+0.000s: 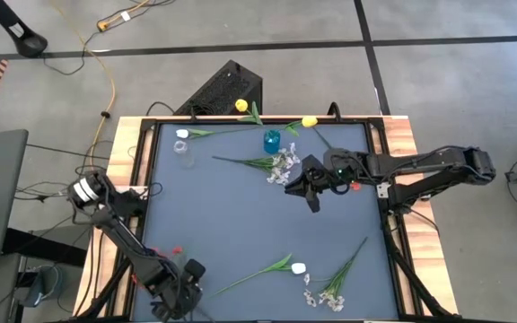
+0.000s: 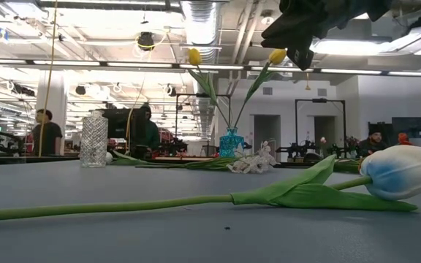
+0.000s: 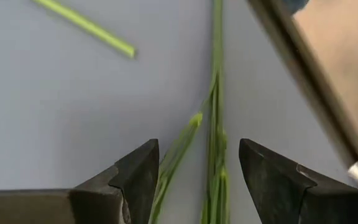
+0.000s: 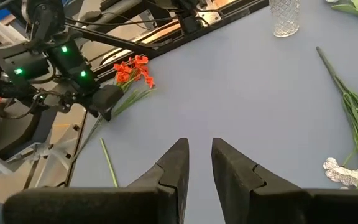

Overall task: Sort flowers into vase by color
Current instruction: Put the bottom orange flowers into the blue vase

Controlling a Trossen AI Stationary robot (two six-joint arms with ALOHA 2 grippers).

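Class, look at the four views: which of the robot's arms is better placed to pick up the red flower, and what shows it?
Probably left. The left gripper sits at the table's near-left corner with open fingers straddling the red flower's green stem. The right gripper hangs high over the middle, empty.

Blue-grey desk carried a blue vase, clear glass vase, a white tulip, whitish sprigs, red flowers.

Two dark jointed arms are showing green indicator lights, each ending in black, wedge-shaped fingers.
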